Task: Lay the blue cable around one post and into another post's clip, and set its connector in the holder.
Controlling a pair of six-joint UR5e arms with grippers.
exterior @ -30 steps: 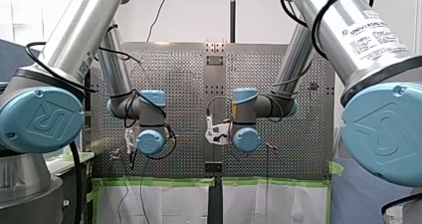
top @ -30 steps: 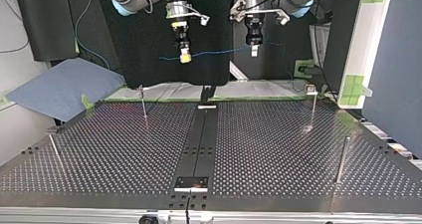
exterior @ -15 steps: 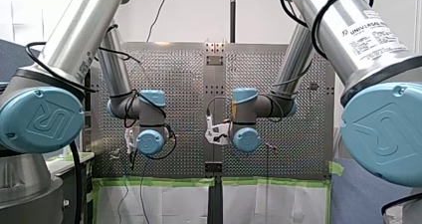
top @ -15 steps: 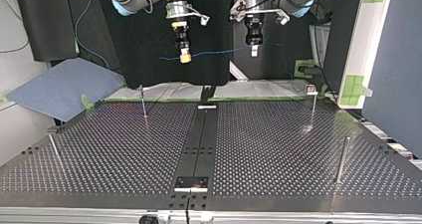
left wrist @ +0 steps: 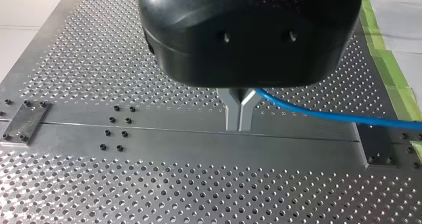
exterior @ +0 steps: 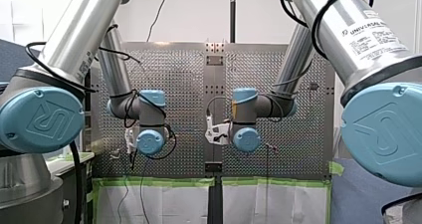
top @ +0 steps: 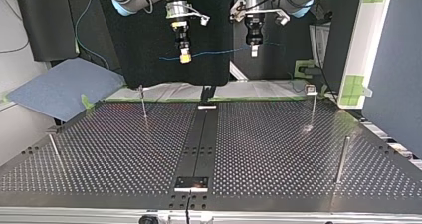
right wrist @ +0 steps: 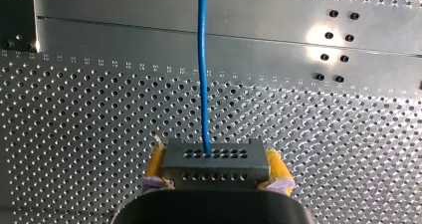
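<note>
In the front view the wrists (exterior: 150, 142) partly hide both end effectors. In the top view both hang pointing down, well above the worktop (top: 278, 144). My right end effector (top: 185, 58) pinches the cable itself, and the cable (top: 219, 51) leaves the fingers straight ahead. My left end effector (left wrist: 238, 128) is pinched on the cable, which stretches roughly level between them. Beside the left end effector it runs out of the wrist view, cut off.

Thin blue cable (right wrist: 201, 59) stretched level in mid-air; its loose end runs on past the right end effector.
</note>
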